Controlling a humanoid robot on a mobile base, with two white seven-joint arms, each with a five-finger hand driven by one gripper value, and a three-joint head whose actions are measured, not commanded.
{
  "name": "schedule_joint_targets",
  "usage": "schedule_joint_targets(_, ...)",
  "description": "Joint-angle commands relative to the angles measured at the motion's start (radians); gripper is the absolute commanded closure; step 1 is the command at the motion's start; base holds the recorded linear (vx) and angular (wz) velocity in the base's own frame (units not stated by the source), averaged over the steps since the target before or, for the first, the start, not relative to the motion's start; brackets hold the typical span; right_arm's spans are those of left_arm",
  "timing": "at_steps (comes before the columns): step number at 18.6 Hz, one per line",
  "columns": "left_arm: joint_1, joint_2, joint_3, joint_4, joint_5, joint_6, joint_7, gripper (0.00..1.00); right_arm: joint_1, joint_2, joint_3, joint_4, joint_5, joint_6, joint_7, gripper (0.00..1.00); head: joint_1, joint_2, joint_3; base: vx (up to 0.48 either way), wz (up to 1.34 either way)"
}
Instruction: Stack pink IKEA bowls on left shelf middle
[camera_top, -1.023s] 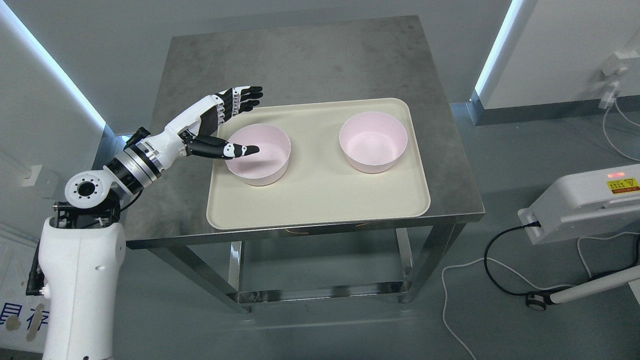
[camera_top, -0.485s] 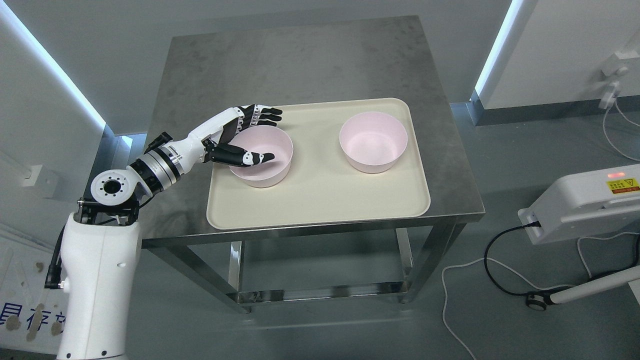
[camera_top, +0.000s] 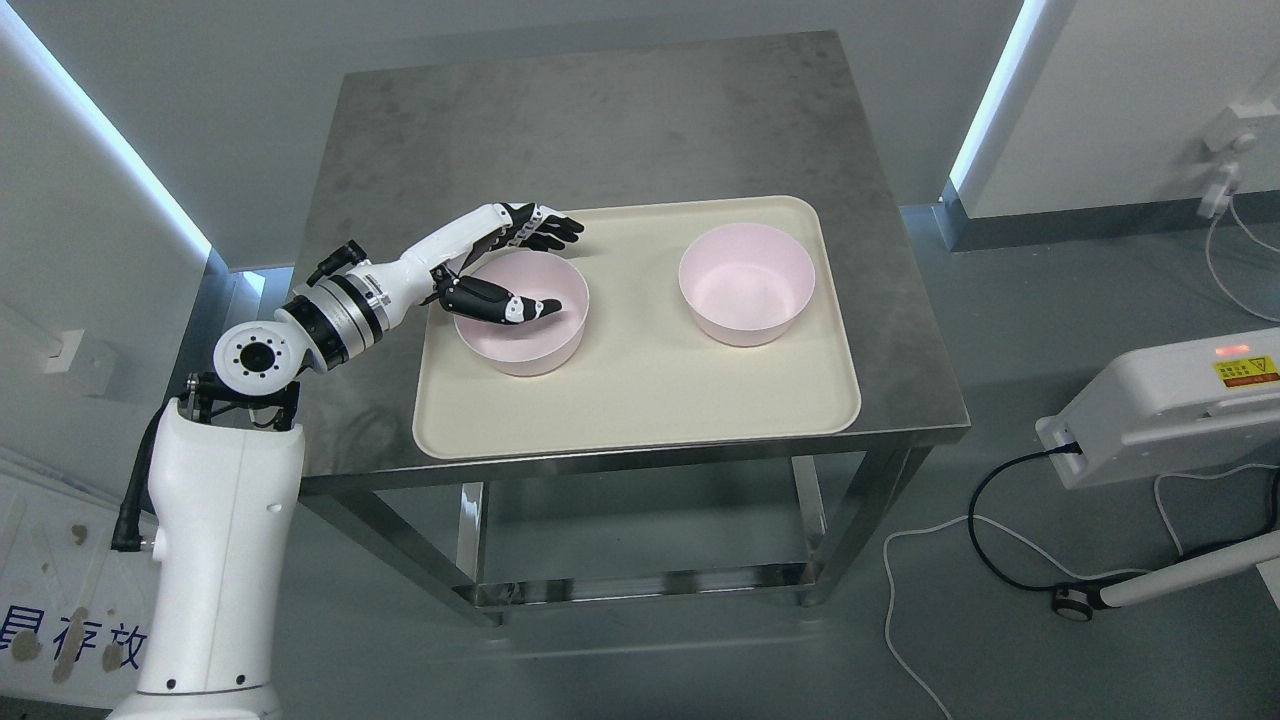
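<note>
I have 2 pink bowls in view, both upright on the cream tray (camera_top: 640, 420). The left bowl (camera_top: 525, 340) sits in the tray's left half, the right bowl (camera_top: 745, 285) in its right half, well apart from each other with bare tray between them. Neither is stacked on the other.

My left hand (camera_top: 505, 265) is at the left bowl. Its thumb (camera_top: 510, 305) reaches over the near-left rim and lies inside the bowl, pointing toward the middle. The 4 fingers (camera_top: 545, 228) stretch along the outside of the far rim, just above the tray. So the bowl's wall sits between thumb and fingers, but the hand looks only partly closed; I cannot tell whether it is pressing on the wall yet. The bowl rests flat on the tray.

The left arm comes in from the lower left, over the table's left edge.

The tray lies on a steel table (camera_top: 600, 120) with bare metal behind it. On the floor to the right stands a white device (camera_top: 1170, 400) with a black cable (camera_top: 1000, 520) running from it.
</note>
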Motion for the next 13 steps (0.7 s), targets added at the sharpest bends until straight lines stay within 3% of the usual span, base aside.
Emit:
schedule_joint_targets(1,-0.026,-0.022,-0.016,0.039,-0.094,-0.063,-0.001,0.49,0.0,-0.017,-0.005,-0.017,-0.002,0.0,-0.001,0.0,0.0,0.0,0.0,0.0,0.0)
schedule_joint_targets(13,-0.023,-0.02,-0.024,0.062,-0.111,-0.14,-0.002,0.58,0.0,-0.017,-0.005,-0.017,-0.002,0.0,-0.001,0.0,0.0,0.0,0.0,0.0,0.0)
